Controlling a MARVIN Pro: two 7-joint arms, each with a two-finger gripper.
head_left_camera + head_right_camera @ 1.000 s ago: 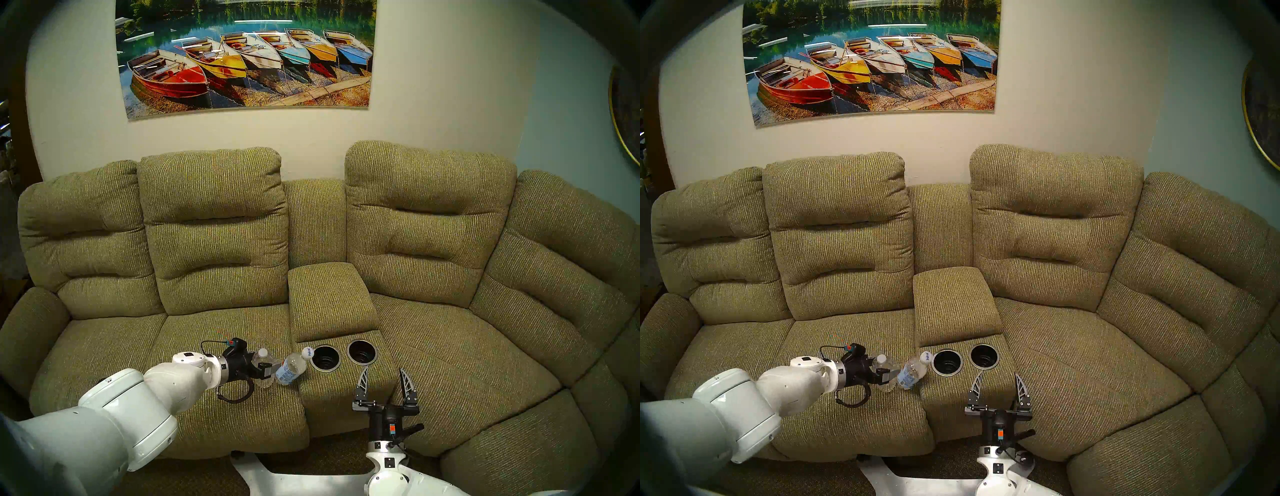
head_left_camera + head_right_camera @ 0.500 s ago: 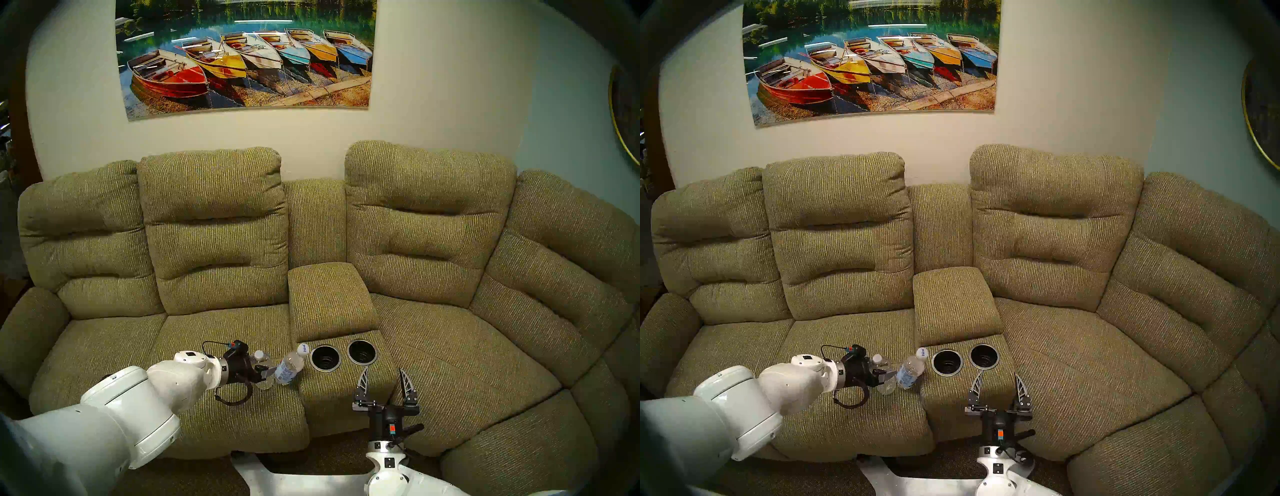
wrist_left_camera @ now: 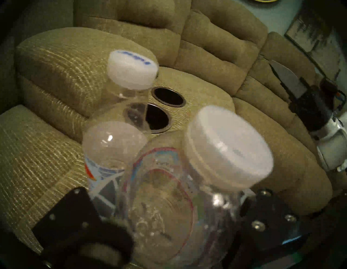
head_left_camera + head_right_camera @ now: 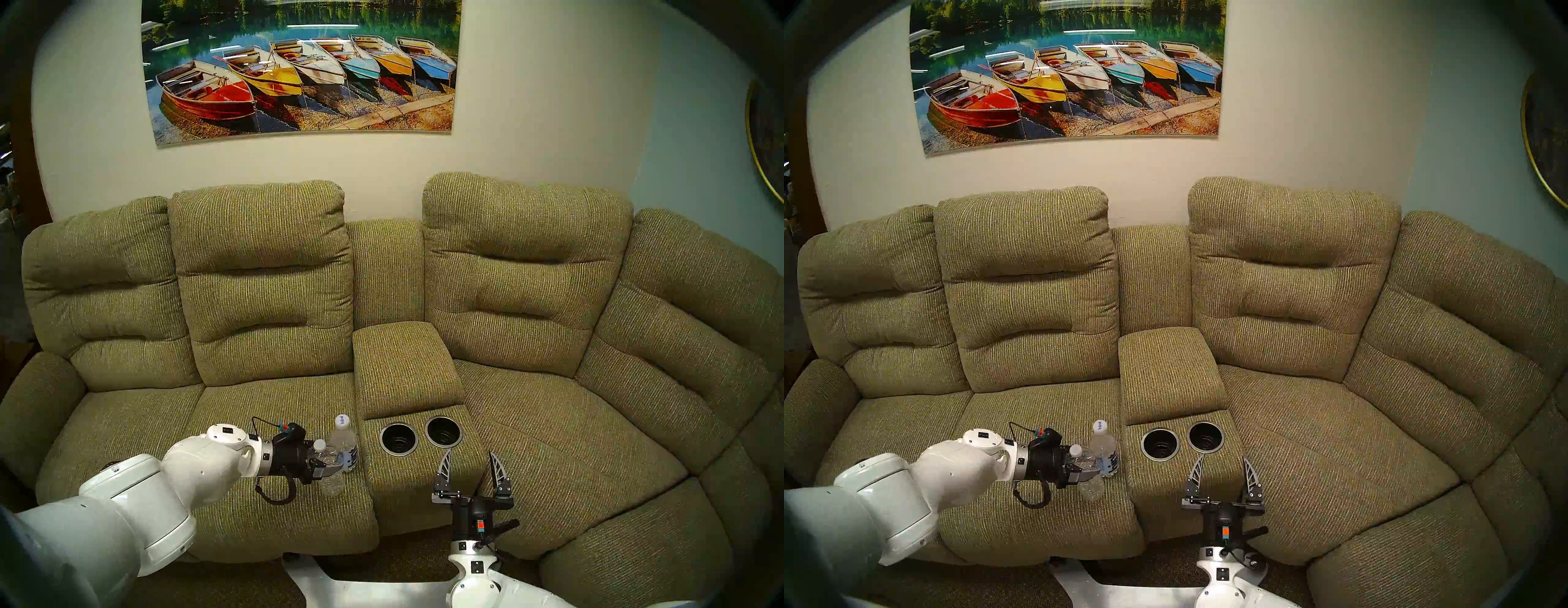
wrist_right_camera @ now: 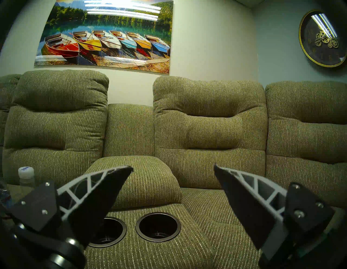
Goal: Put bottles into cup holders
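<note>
Head views first: the left gripper (image 4: 329,469) has its jaws pinching the pale-label bottle (image 4: 326,467) around the upper body, holding it tilted over the sofa (image 4: 271,407) seat cushion — whether its base touches the fabric I can't tell. Right behind it the blue-label bottle (image 4: 344,443) stands upright on the cushion, just beside the console. Both cup holders (image 4: 399,439) sit side by side in the console front, nothing in them. The right gripper (image 4: 471,465) hangs in front of the console, jaws spread wide, gripping nothing. The other head view shows the same layout, with the held bottle (image 4: 1086,469) touching or nearly touching the standing one (image 4: 1105,448).

Left wrist view: blurry, but the pale-label bottle's white cap (image 3: 229,148) fills the middle, its clear body between the two black fingers (image 3: 69,216). The blue-label bottle is just beyond, and the two cup holders past that.

Right wrist view: fingers (image 5: 97,189) well apart — both holders visible between and below them.
</note>
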